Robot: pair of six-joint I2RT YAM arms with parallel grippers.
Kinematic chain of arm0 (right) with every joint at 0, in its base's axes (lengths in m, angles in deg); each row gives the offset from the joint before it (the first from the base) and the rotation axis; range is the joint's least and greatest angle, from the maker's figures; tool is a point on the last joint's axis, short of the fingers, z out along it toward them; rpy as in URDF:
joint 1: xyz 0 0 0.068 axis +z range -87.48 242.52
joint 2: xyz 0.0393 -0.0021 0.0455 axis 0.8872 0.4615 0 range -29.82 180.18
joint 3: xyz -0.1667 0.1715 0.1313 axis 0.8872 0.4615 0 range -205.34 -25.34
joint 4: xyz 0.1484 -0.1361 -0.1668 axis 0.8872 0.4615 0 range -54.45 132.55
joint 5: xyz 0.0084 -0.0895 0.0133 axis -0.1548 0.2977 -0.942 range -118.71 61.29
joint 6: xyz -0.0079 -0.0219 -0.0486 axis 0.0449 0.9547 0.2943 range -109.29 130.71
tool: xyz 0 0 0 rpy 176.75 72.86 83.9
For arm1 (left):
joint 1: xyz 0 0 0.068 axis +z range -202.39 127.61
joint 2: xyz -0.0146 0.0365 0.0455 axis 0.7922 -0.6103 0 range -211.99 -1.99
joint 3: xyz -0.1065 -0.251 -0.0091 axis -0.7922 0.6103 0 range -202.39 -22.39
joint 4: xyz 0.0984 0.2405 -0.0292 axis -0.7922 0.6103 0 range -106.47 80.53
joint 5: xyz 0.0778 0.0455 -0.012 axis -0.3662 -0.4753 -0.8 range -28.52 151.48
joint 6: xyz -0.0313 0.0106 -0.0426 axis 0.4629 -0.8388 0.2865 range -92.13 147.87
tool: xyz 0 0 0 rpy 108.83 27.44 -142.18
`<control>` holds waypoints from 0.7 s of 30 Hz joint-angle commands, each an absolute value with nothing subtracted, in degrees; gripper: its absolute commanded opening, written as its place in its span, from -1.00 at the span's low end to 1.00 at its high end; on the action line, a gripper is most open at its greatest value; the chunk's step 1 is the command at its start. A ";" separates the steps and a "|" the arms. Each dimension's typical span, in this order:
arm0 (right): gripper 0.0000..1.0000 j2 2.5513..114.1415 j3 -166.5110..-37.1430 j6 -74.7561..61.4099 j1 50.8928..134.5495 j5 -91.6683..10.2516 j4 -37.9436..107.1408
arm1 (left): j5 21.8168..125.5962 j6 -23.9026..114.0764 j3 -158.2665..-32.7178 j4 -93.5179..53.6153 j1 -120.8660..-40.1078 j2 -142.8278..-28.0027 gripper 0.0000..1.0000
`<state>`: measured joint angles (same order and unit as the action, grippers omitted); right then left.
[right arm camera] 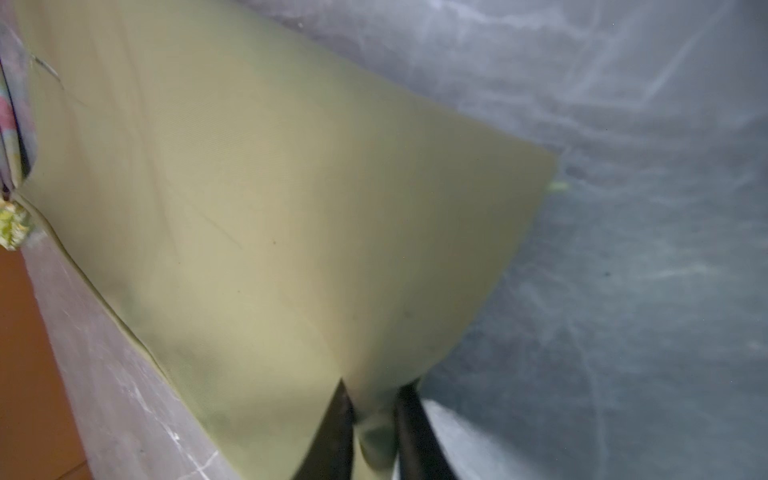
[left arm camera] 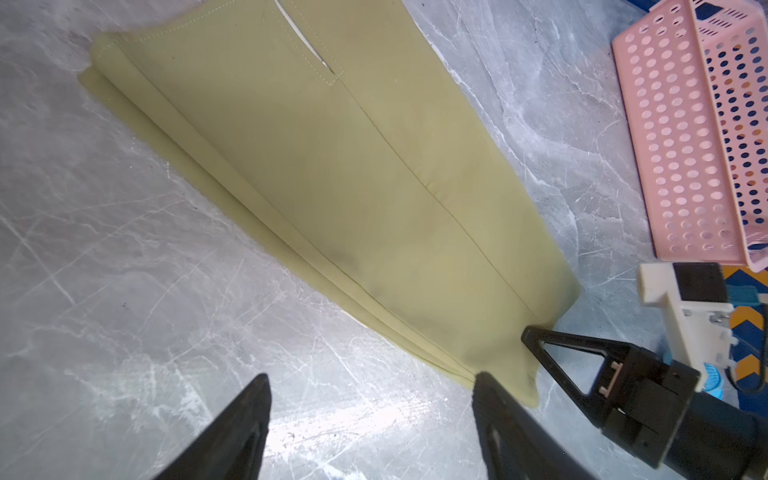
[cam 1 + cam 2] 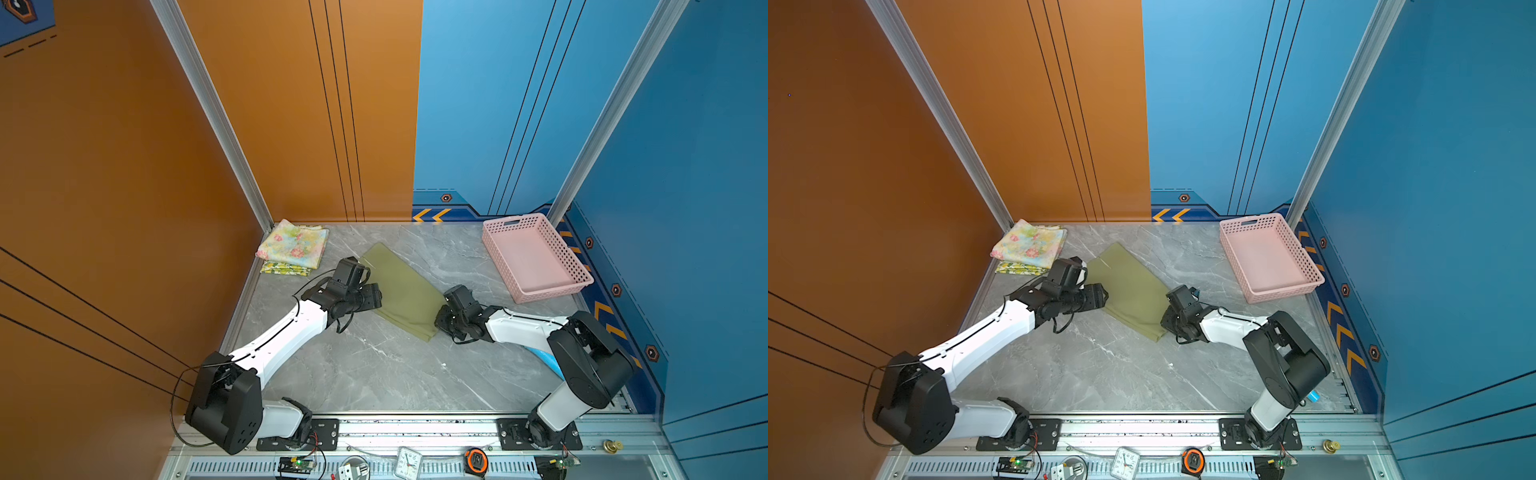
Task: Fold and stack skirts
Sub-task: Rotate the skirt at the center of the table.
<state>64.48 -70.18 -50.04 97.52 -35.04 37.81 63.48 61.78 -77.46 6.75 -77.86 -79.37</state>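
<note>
Right gripper [image 1: 372, 401] pressed together, pinching the near right end of the olive green skirt [image 3: 401, 286]; this wrist view is blurred. Left gripper [image 2: 370, 386] spread wide, raised over the marble table [image 3: 374, 374] at the skirt's left edge, one finger [image 2: 498, 415] overlapping the cloth, not touching it. In both top views the wrists hide the jaws. The skirt lies folded, diagonal, mid-table. Far left corner: floral skirt [image 3: 293, 243] covering most of the lemon-print skirt [image 3: 284, 269]. Far right: pink basket [image 3: 536, 257]
</note>
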 commanded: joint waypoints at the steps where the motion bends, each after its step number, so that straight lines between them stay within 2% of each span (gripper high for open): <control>1: -0.96 65.63 -72.18 -46.29 94.64 -36.90 38.13 | 61.94 60.68 -77.62 9.71 -76.85 -78.50 0.55; 8: -0.99 68.06 -78.55 -36.66 84.05 -37.64 42.35 | 61.56 59.86 -78.55 11.33 -76.30 -79.13 0.54; 9: -0.87 69.08 -80.26 -35.30 82.99 -37.88 42.51 | 61.57 59.71 -78.76 11.57 -76.30 -79.44 0.54; 10: -0.62 70.53 -82.42 -33.29 81.96 -38.17 42.55 | 61.67 59.46 -78.91 11.69 -76.28 -79.80 0.54; 12: 0.10 72.88 -88.19 -29.76 80.96 -36.35 45.50 | 61.23 58.84 -79.32 12.26 -76.16 -80.91 0.54; 13: 0.32 73.64 -90.97 -28.43 80.65 -35.98 47.59 | 61.06 58.47 -79.77 12.72 -75.93 -81.65 0.54; 14: 0.44 73.80 -92.68 -27.70 80.54 -35.64 49.02 | 60.76 58.10 -80.16 13.19 -75.71 -82.48 0.54; 16: 0.59 72.15 -93.09 -26.92 80.96 -34.04 49.72 | 60.04 57.32 -81.01 14.00 -75.15 -84.48 0.54; 21: 0.56 65.40 -87.06 -26.29 83.17 -29.66 50.61 | 59.19 56.17 -85.35 14.12 -73.32 -90.75 0.52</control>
<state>69.71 -90.15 -28.99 81.72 -33.83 46.36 61.23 58.17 -82.31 12.59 -74.43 -88.09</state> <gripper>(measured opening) 0.788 0.763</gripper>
